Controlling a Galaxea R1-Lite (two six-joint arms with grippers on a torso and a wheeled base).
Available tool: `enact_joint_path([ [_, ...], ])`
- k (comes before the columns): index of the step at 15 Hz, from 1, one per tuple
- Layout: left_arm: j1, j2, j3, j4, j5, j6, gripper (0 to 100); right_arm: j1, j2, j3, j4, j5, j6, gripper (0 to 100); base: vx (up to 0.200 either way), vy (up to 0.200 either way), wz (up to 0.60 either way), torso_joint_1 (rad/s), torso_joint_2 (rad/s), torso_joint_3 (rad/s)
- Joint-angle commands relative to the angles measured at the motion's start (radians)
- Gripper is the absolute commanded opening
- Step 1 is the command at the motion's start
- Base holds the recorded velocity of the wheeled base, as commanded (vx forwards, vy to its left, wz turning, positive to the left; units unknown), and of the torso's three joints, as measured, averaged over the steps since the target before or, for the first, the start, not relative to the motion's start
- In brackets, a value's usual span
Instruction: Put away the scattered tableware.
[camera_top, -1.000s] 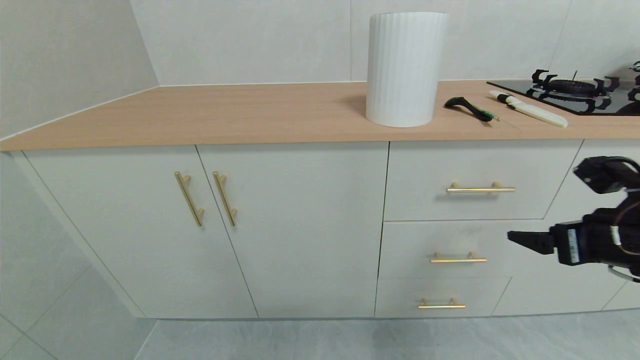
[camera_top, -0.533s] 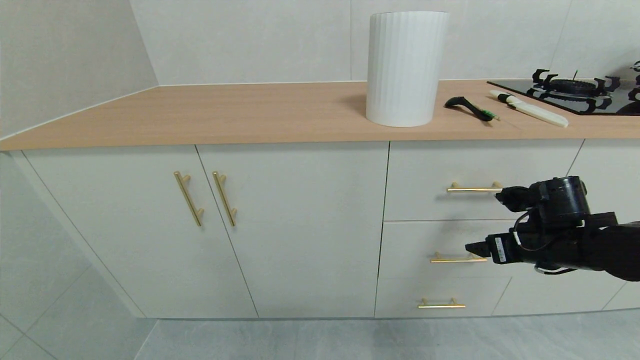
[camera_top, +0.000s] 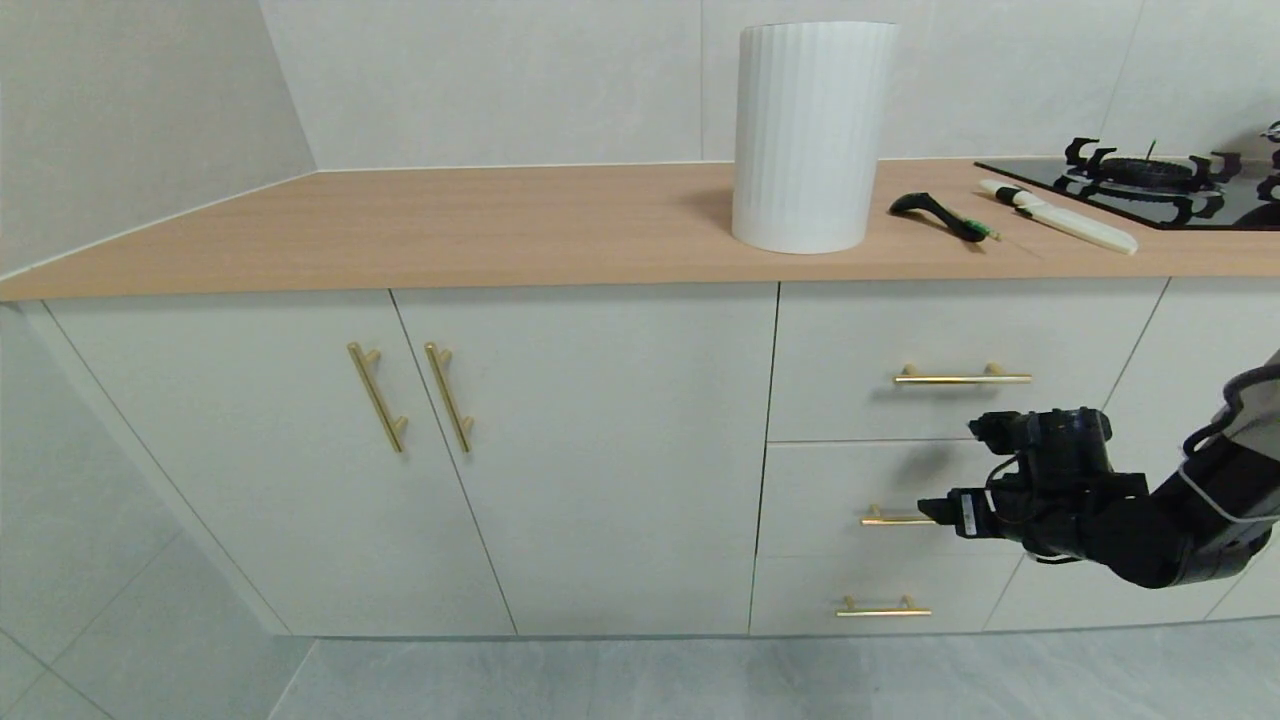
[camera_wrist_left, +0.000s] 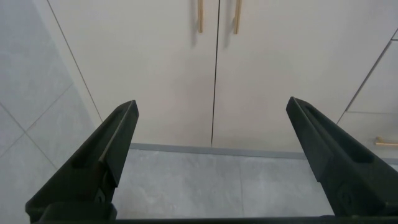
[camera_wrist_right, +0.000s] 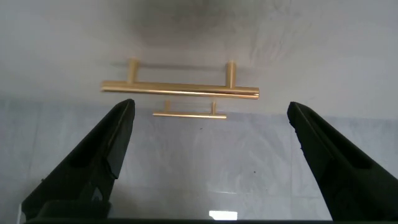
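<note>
Change since earlier frames: right gripper (camera_top: 955, 470) had travelled from the right edge of the head view leftward to the drawer stack, then dropped from about top-handle height to the middle drawer. The tableware had not shifted.
Peeler: the black-handled peeler (camera_top: 940, 216) lay flat on the countertop (camera_top: 500, 225), just right of the white ribbed container (camera_top: 808, 137) and apart from it.
Knife: the pale knife (camera_top: 1058, 229) lay flat on the same surface, right of the peeler and not touching it. Its far end lay beside the hob (camera_top: 1140, 180).
Container: it stood upright on the countertop, above the seam between the cabinet doors (camera_top: 420, 450) and the drawers.
Drawers: three closed fronts sat below the tableware, each with a brass bar: top drawer handle (camera_top: 962, 378), middle drawer handle (camera_top: 890, 519), bottom drawer handle (camera_top: 884, 608).
Right gripper state: the fingers were spread wide and nothing was held. In the right wrist view the middle drawer handle lay ahead, spanning much of the gap between the two fingers, with the bottom drawer handle farther off.
Contact: in the head view one fingertip overlapped the right end of the middle drawer handle. It probably had not touched the handle, but this could not be confirmed.
Left gripper state: the left gripper (camera_wrist_left: 211, 102) had its fingers spread and held nothing. It faced the lower part of the cabinet doors and the grey floor (camera_wrist_left: 205, 186).
</note>
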Motion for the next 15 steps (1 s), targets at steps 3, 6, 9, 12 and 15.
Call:
enact_joint_path([
  [3, 0.0, 0.001, 0.0, 0.0, 0.0, -0.001, 100, -0.006, 0.131, -0.03, -0.134, -0.068, 0.02, 100, 0.0, 0.0, 0.0, 0.0, 0.0, 0.0],
  [6, 0.0, 0.001, 0.0, 0.0, 0.0, -0.001, 100, -0.004, 0.163, -0.056, -0.143, -0.074, 0.036, 100, 0.0, 0.0, 0.0, 0.0, 0.0, 0.0],
  [9, 0.0, 0.001, 0.0, 0.0, 0.0, -0.001, 100, -0.004, 0.2, -0.074, -0.184, -0.104, 0.039, 100, 0.0, 0.0, 0.0, 0.0, 0.0, 0.0],
  [12, 0.0, 0.001, 0.0, 0.0, 0.0, -0.001, 100, -0.004, 0.24, -0.087, -0.233, -0.11, 0.037, 100, 0.0, 0.0, 0.0, 0.0, 0.0, 0.0],
  [15, 0.0, 0.001, 0.0, 0.0, 0.0, -0.001, 100, -0.003, 0.27, -0.102, -0.241, -0.139, 0.036, 100, 0.0, 0.0, 0.0, 0.0, 0.0, 0.0],
])
